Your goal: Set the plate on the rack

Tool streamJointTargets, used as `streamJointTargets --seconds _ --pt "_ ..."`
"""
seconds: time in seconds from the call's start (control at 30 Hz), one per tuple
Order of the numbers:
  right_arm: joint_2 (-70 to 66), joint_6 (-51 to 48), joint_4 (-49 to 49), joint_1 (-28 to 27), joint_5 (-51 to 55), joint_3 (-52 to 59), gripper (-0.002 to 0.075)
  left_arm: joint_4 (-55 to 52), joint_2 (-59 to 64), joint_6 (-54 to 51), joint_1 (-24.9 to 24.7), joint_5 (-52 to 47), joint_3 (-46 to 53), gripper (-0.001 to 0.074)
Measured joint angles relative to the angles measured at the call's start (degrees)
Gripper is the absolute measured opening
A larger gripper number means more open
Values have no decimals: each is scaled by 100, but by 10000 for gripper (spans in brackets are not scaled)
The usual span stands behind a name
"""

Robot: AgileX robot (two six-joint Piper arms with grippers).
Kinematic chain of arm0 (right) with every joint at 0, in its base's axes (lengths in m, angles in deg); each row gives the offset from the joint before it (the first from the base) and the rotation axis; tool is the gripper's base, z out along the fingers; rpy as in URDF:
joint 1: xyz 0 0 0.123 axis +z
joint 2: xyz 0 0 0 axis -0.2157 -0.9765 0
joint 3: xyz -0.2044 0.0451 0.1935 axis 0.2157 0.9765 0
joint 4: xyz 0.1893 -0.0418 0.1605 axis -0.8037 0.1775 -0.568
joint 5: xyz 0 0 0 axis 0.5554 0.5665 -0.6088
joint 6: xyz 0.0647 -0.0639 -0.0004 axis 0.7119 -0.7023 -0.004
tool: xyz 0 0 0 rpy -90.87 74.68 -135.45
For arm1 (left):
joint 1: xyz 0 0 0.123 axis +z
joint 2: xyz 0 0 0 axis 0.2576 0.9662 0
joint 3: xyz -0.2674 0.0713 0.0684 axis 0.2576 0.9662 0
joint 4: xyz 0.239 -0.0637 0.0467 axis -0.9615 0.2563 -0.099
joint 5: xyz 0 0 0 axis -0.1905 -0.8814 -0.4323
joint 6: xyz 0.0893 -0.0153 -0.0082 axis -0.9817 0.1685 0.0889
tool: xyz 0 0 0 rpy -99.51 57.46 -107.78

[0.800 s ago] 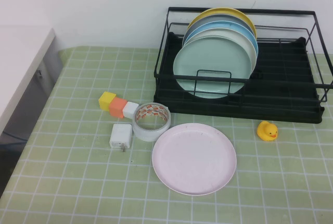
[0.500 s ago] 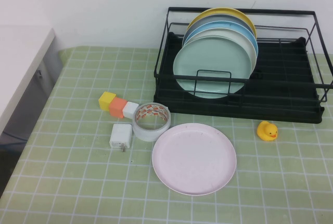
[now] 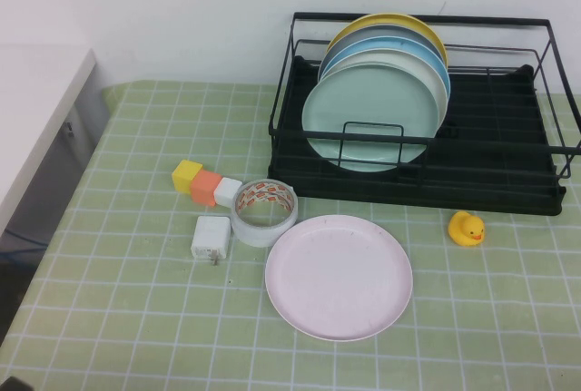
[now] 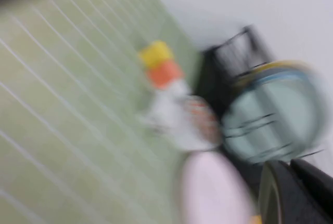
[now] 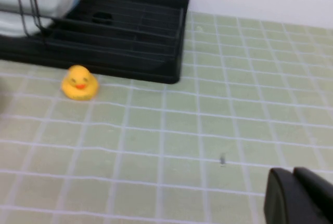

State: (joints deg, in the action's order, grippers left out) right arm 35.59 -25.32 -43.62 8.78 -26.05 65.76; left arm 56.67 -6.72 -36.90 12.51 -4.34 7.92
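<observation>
The pale pink plate point(image 3: 339, 278) lies flat on the green checked cloth in front of the black wire rack point(image 3: 508, 178). It shows blurred in the left wrist view point(image 4: 213, 193), with the rack point(image 4: 234, 57) behind it. My left gripper point(image 4: 290, 169) shows only in its wrist view, shut and empty, off the plate's left side. My right gripper point(image 5: 293, 174) shows only in its wrist view, shut and empty, high over the cloth to the right of the rack point(image 5: 130, 42).
The rack holds a mint-green plate point(image 3: 372, 123) in front of white, blue and yellow plates. A tape roll point(image 3: 264, 212), a white charger point(image 3: 211, 238) and coloured blocks point(image 3: 187, 174) sit left of the pink plate. A yellow duck point(image 3: 467, 228) sits right of it.
A small dark piece has appeared at the bottom left corner of the high view. The plate and the other objects have not moved.
</observation>
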Motion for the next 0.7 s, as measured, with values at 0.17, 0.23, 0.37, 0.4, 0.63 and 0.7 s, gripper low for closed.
streamJointTargets --seconds 0.17,0.23,0.37,0.4,0.63,0.7 --pt "0 247 -1478 0 -11 0 10 2329 0 166 0 271 0 -1" --pt "0 436 -2445 0 -11 12 10 2832 0 166 0 359 0 -2" --pt "0 621 -4159 0 -74 32 10 3053 0 126 0 672 0 -1" --pt "0 621 -4432 0 -157 32 10 3053 0 112 0 734 0 -1" --pt "0 566 -5319 0 -606 32 10 3053 0 -87 0 1474 0 -1" --pt "0 421 -5359 0 -844 32 10 3061 0 -138 0 1798 0 -1"
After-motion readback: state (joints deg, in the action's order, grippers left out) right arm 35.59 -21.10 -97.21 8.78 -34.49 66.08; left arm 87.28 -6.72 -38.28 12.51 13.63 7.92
